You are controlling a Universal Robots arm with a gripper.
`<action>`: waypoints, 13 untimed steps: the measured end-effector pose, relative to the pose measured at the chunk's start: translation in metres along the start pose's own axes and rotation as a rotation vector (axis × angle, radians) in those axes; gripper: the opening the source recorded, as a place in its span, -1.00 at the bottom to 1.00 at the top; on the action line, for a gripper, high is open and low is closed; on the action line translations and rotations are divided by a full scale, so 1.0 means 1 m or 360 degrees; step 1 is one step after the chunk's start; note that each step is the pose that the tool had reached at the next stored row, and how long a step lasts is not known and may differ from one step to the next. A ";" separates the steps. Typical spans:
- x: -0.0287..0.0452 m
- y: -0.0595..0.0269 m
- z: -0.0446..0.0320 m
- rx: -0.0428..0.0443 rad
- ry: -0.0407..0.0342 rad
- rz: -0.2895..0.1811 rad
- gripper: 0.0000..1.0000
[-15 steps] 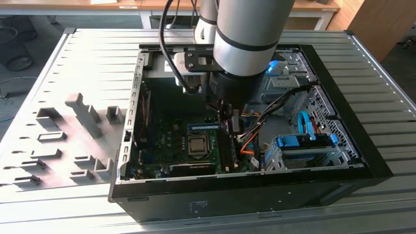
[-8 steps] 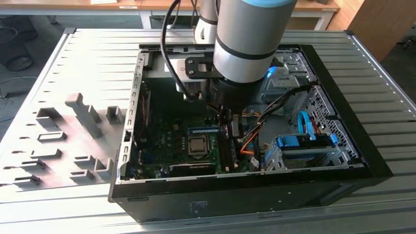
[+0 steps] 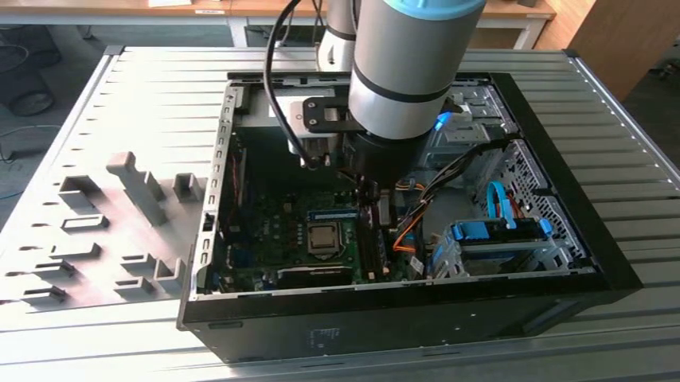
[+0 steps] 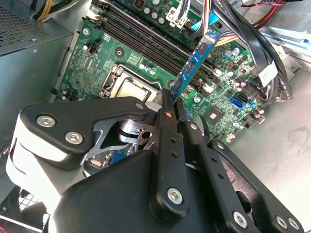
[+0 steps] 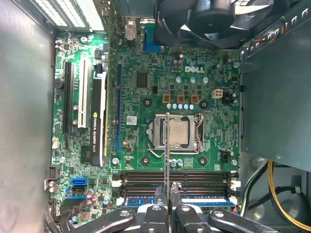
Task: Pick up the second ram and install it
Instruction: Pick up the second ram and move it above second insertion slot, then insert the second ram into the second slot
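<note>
My gripper is shut on the second ram, a thin dark stick seen edge-on, reaching out over the processor socket. In the second wrist view the same ram shows its blue-labelled face, slanting out from the gripper above the green motherboard. The dark memory slots lie just below the fingers. Another stick with a blue label sits in the slot nearest the gripper. In the exterior view the gripper is lowered inside the open computer case.
The processor socket, a black fan and a grey metal box surround the slots. Yellow and black cables run beside them. A grey slotted holder block stands on the table at the exterior view's left.
</note>
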State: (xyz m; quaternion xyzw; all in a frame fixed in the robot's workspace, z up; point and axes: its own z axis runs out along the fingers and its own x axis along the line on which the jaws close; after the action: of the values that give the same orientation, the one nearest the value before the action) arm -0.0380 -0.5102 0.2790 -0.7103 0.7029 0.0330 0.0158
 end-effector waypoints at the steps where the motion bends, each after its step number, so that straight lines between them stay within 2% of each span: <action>1: 0.0000 0.0000 0.0000 0.0000 0.0000 0.0000 -0.72; 9: 0.0000 0.0000 0.0002 0.0000 0.0000 0.0005 -0.72; 13: 0.0000 0.0000 0.0002 0.0006 -0.0002 0.0082 -0.72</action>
State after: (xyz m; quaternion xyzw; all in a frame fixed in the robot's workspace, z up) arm -0.0380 -0.5102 0.2788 -0.6921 0.7209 0.0326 0.0166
